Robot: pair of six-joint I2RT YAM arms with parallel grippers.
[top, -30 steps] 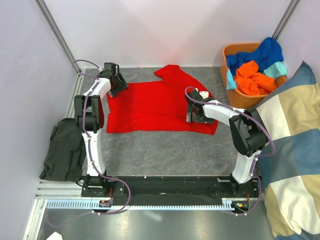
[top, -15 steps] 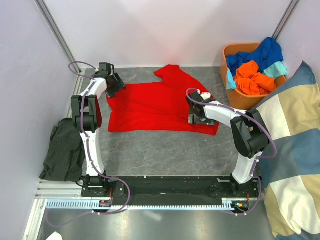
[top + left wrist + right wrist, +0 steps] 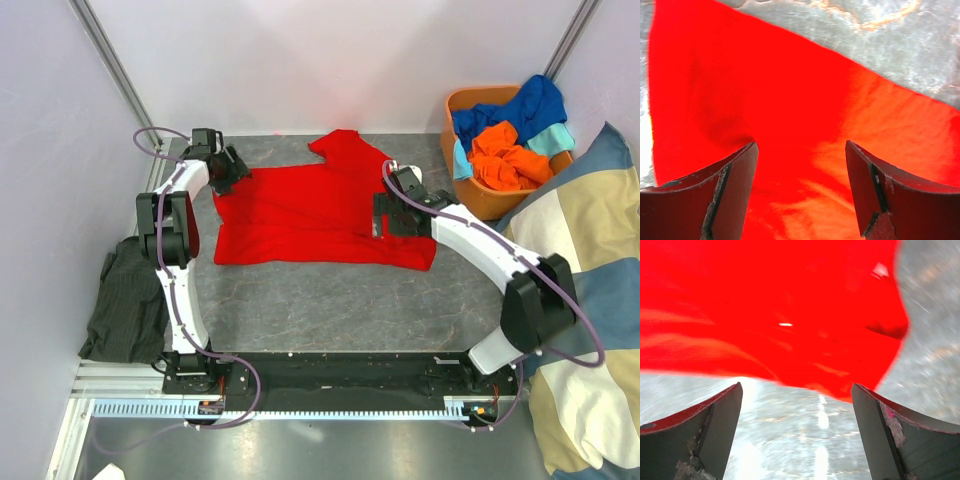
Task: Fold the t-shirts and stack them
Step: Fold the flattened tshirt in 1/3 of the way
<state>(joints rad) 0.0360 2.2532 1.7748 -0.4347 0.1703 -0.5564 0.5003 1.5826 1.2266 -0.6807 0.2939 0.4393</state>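
A red t-shirt (image 3: 300,215) lies spread on the grey table; it fills the left wrist view (image 3: 790,100) and the upper part of the right wrist view (image 3: 780,315). My left gripper (image 3: 230,172) hovers open over its far left corner, red fabric showing between the fingers (image 3: 801,150). My right gripper (image 3: 386,226) is open over the shirt's right side; bare table shows between its fingers (image 3: 796,390), with the shirt's edge just ahead. Neither holds anything. More t-shirts, blue (image 3: 520,108), orange (image 3: 505,158) and teal (image 3: 553,138), sit heaped in an orange basket (image 3: 448,130).
The basket stands at the back right. A big blue-and-beige checked cushion (image 3: 590,280) fills the right side. A dark folded garment (image 3: 128,300) lies off the table's left edge. White walls close in the back and left.
The right arm has stretched out, its elbow swinging right, and its gripper has shifted slightly back. The left gripper has barely moved. The shirt lies unchanged.
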